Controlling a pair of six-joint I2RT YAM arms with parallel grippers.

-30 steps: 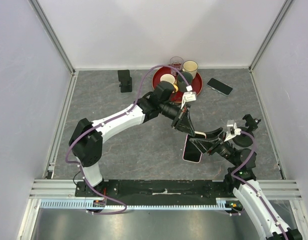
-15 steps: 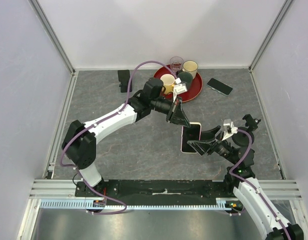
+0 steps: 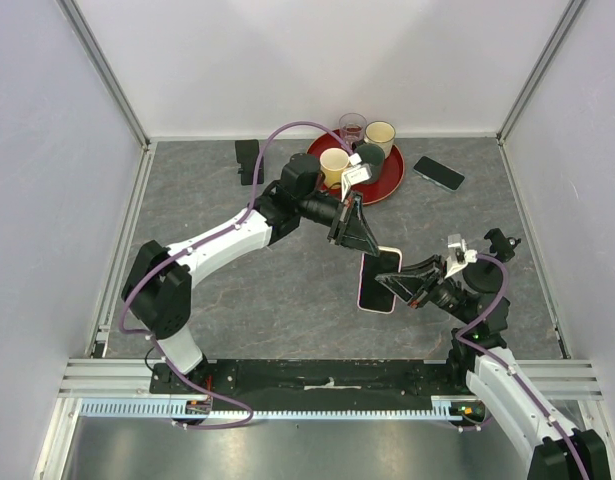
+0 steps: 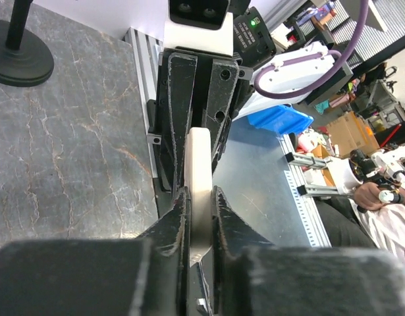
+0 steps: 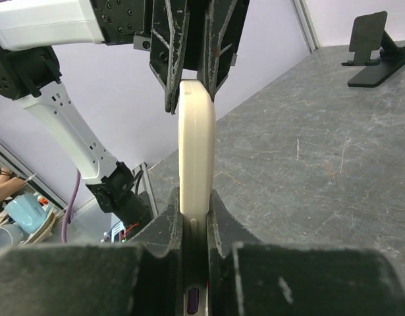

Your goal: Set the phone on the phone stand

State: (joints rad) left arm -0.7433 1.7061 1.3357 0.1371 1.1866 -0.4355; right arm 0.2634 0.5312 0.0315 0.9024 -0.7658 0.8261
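Both my grippers are on the phone (image 3: 377,283) at once. It hangs off the worktop, roughly mid-table and a bit toward the right edge. My left gripper (image 3: 359,238) pinches its far end and my right gripper (image 3: 405,285) pinches its right long side at the middle, both sets of jaws narrow and clamped on the screen and back, w/ the screen facing up. I read this as a handover: the phone stand (image 3: 249,160) sits by the far edge, left of centre, which is prob easier reach for my left arm. Holding it by the edges leaves most of the back free to lean on the stand.

Worktop is grey stone-look and matt. A red tray (image 3: 387,187) of cups sits at the far edge, and a dark phone (image 3: 439,172) lies nr the far right corner. White walls on three sides, alu rails along the edges
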